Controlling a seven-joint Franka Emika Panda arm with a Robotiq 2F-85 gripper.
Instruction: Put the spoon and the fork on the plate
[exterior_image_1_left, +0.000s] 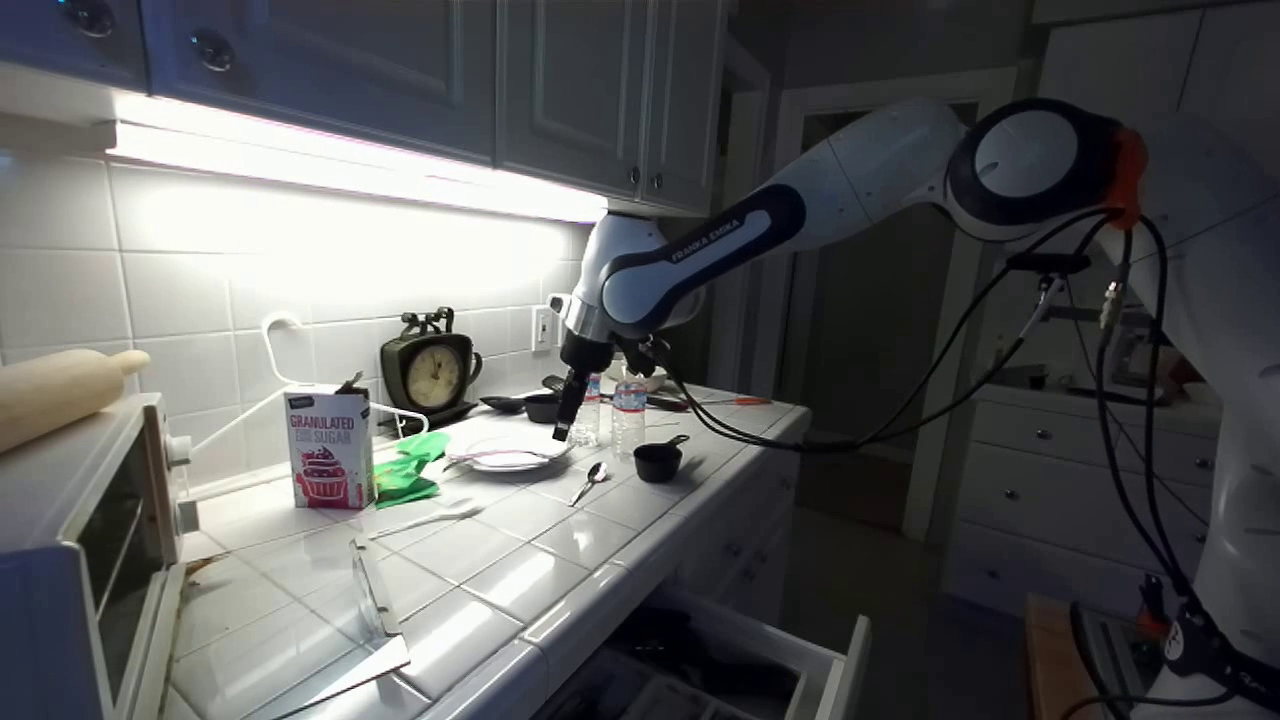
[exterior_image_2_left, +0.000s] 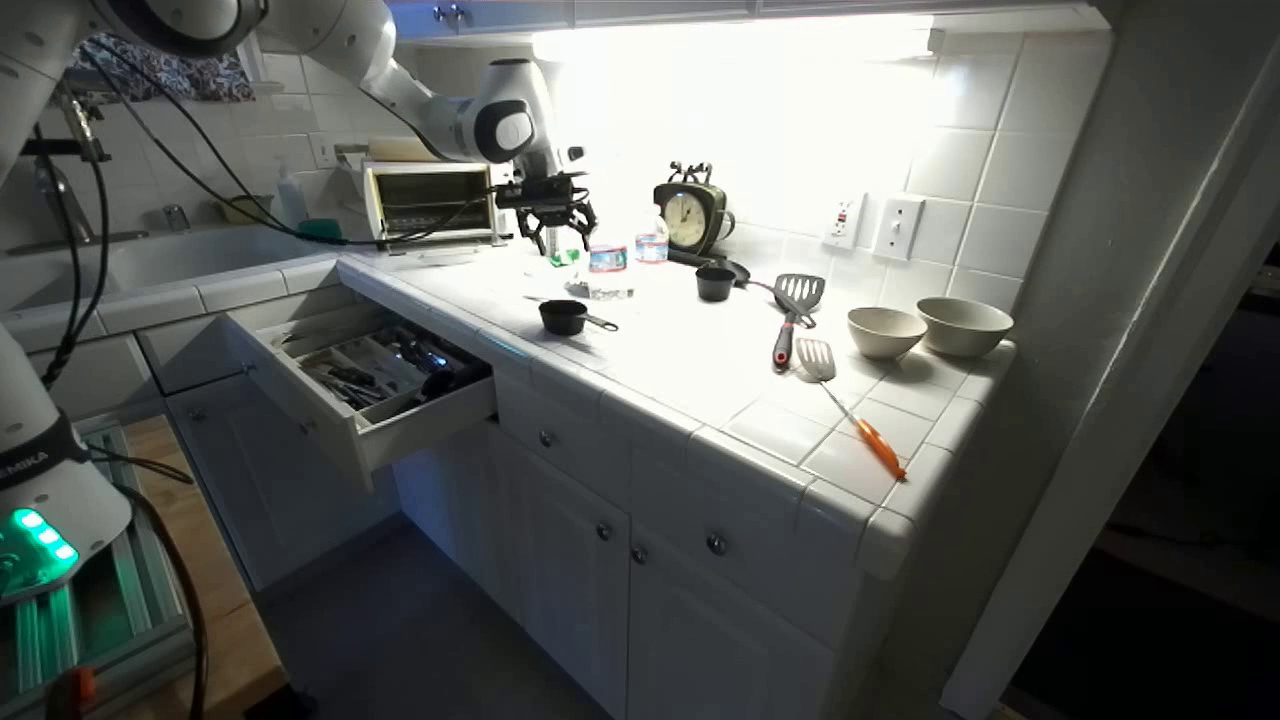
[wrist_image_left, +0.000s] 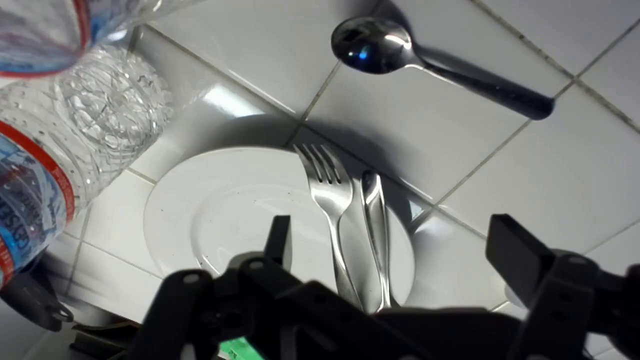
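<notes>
The white plate (wrist_image_left: 235, 220) lies on the tiled counter; it also shows in an exterior view (exterior_image_1_left: 500, 466). In the wrist view, the metal fork (wrist_image_left: 331, 196) lies on the plate, tines over its rim. Beside it lies a second metal utensil (wrist_image_left: 377, 230), its lower end hidden behind my gripper. A metal spoon (wrist_image_left: 377, 46) lies on bare tiles off the plate; it also shows in an exterior view (exterior_image_1_left: 590, 481). My gripper (wrist_image_left: 392, 237) is open and empty, pointing down over the plate's edge, fingers spread either side of the two utensils. It shows in both exterior views (exterior_image_1_left: 563, 432) (exterior_image_2_left: 567, 240).
Clear water bottles (exterior_image_1_left: 628, 425) stand close beside the plate and gripper. A black measuring cup (exterior_image_1_left: 658, 461) sits near the counter's front edge. A sugar box (exterior_image_1_left: 330, 450), green packet (exterior_image_1_left: 405, 475) and pale utensil (exterior_image_1_left: 435, 516) lie nearby. An open drawer (exterior_image_2_left: 320, 400) juts out below.
</notes>
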